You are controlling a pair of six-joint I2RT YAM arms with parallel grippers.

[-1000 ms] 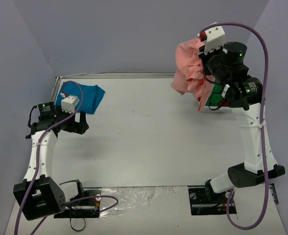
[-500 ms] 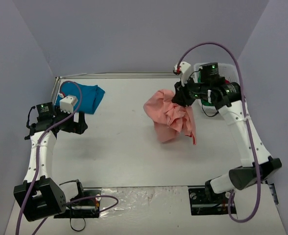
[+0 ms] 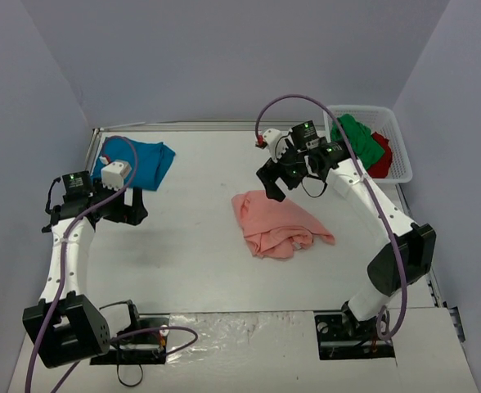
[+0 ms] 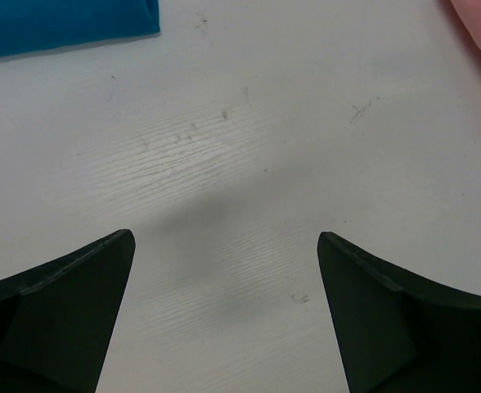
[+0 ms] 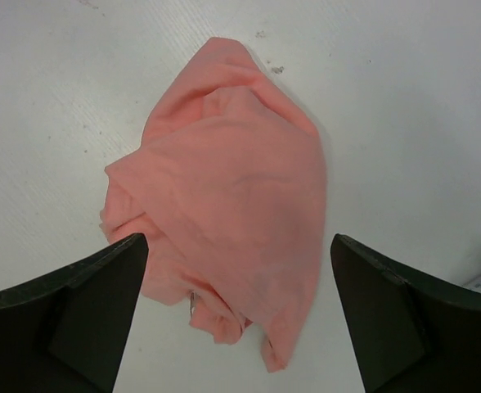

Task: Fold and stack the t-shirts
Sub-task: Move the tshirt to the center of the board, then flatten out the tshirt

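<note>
The right gripper [image 5: 239, 246] hangs over the middle of the table with its jaws spread wide and nothing between them. The salmon-pink t-shirt [image 5: 232, 196] lies on the surface below, apart from both fingers. The left gripper [image 4: 224, 241] is also wide open and empty, hovering low over bare tabletop on the left side.

The table [image 3: 183, 246] is white and scuffed, with grey walls around it. At its far right corner stands a white mesh basket [image 3: 402, 141].

The salmon-pink t-shirt is the largest piece of cloth on the table. It lies crumpled just right of centre in a loose, rumpled heap, with one flap pointing toward the right edge, and it is not folded.

The teal-blue t-shirt [image 3: 146, 160] sits at the far left corner, well apart from the pink one. It lies flat in a neat folded shape, with its near edge partly hidden behind the left wrist in the overhead view.

Inside the basket is a green t-shirt [image 3: 357, 137], bunched up. A red t-shirt [image 3: 381, 161] lies beside it on the right and seems to be tucked partly under the green, though at this size that is hard to tell.
</note>
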